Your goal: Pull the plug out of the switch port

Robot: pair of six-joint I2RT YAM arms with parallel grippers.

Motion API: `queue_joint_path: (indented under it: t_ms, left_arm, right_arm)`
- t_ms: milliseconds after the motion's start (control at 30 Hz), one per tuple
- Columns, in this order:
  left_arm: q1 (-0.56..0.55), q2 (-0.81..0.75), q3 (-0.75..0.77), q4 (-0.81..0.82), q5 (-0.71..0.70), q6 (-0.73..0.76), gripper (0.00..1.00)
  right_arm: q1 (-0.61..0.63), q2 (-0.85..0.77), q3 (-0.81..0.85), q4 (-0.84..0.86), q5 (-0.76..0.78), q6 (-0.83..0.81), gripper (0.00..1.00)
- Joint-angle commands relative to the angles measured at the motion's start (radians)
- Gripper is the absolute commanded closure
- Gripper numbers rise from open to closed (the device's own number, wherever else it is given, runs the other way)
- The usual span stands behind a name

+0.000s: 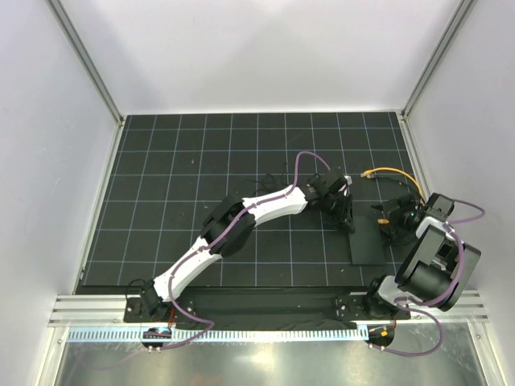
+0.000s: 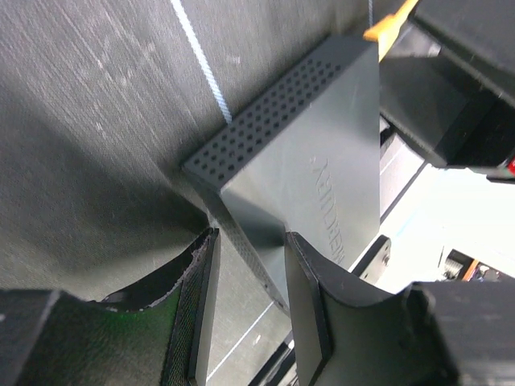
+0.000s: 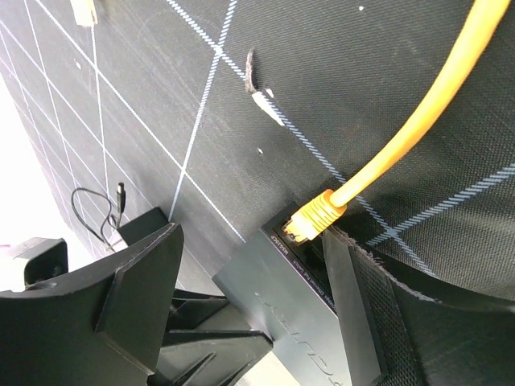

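The switch box is a small flat black rectangle on the mat between the two grippers. A yellow plug on a yellow cable sits in a port in the box's edge. My right gripper is open, with its fingers on either side of the box's port end; the right finger is just beside the plug. My left gripper is open at the box's opposite end; the box's lower edge runs between its fingers without being clamped.
A thin black wire with a small barrel tip lies on the mat left of the box and also shows in the top view. The cable's loose end lies farther back. White walls enclose the gridded mat.
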State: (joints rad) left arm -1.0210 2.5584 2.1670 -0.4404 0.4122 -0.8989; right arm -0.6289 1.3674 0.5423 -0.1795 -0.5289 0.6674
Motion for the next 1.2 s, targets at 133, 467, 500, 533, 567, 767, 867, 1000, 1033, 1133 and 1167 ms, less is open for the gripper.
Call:
queue_joint_path:
  t_ms: [133, 467, 500, 533, 567, 767, 867, 1000, 1033, 1133, 1167]
  left_arm:
    - [-0.002, -0.174, -0.119, 0.011, -0.062, 0.06, 0.59]
    - [-0.001, -0.221, -0.119, 0.072, -0.012, 0.107, 0.58]
    - [0.001, -0.216, -0.112, 0.089, 0.022, 0.109, 0.58]
    - [0.001, -0.208, -0.104, 0.092, 0.03, 0.109, 0.58]
    - [0.001, -0.204, -0.093, 0.098, 0.04, 0.112, 0.58]
    - [0.001, -0.169, -0.059, 0.143, 0.134, 0.117, 0.57]
    - [-0.002, -0.141, -0.033, 0.15, 0.157, 0.11, 0.57]
    - [-0.004, -0.116, -0.026, 0.15, 0.168, 0.109, 0.57]
    - [-0.005, -0.116, -0.026, 0.15, 0.166, 0.112, 0.57]
    - [-0.007, -0.101, -0.018, 0.151, 0.166, 0.107, 0.58]
    - [-0.008, -0.096, -0.007, 0.15, 0.168, 0.103, 0.58]
  right_arm:
    - [-0.071, -0.016, -0.028, 0.084, -0.091, -0.062, 0.22]
    - [-0.212, 0.024, -0.191, 0.435, -0.322, -0.01, 0.3]
    - [-0.212, 0.03, -0.252, 0.506, -0.338, 0.058, 0.33]
    - [-0.213, 0.036, -0.274, 0.555, -0.354, 0.076, 0.35]
    - [-0.213, 0.05, -0.284, 0.602, -0.368, 0.083, 0.36]
    - [-0.248, 0.067, -0.303, 0.589, -0.364, 0.101, 0.39]
    - [-0.253, 0.052, -0.318, 0.553, -0.333, 0.101, 0.41]
    - [-0.258, 0.015, -0.294, 0.463, -0.273, 0.058, 0.41]
    - [-0.258, 0.0, -0.288, 0.444, -0.252, 0.048, 0.41]
    - [-0.258, -0.022, -0.272, 0.384, -0.211, 0.02, 0.43]
    - [-0.258, -0.025, -0.271, 0.374, -0.201, 0.015, 0.43]
